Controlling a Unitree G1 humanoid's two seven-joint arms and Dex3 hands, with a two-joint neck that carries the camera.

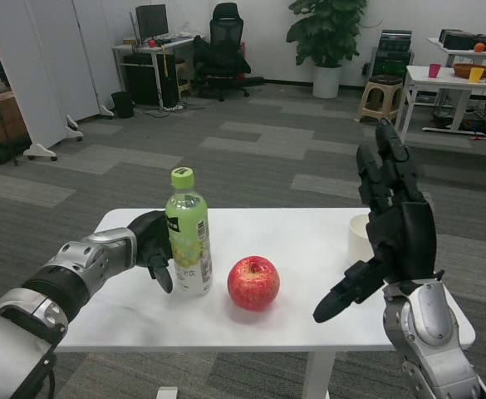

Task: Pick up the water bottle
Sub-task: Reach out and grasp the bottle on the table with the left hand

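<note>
We are at the grasp itself: our left hand [151, 246] has its fingers [163, 275] curled against the left side of the water bottle [188, 237], dark fingertips showing at the lower part of the label. Whether those fingers are truly pressing on the bottle or only lying against it we cannot tell from the head view, since the far side of the grip is hidden behind the bottle. The bottle stands upright on the worktop [309, 241], so we judge that the lift is not yet begun.

The next move, as we read it, calls for a firm wrap around the bottle's body before any upward pull. The bottle is tall and narrow, so a loose hold could tip it toward the apple [253, 283], which sits just beside it on the side away from our left fingers. A straight rise, with the wrist kept level, should keep it clear.

Our right hand [392, 241] is raised above the right edge of the worktop, well apart from the bottle, fingers spread and holding nothing; the upper ones point up and one sticks out low toward the apple. Behind it, partly hidden, stands a white cup [358, 235].

Counting what lies on the worktop: one water bottle with a green cap, one red apple, one white cup. Two hands are in view.
</note>
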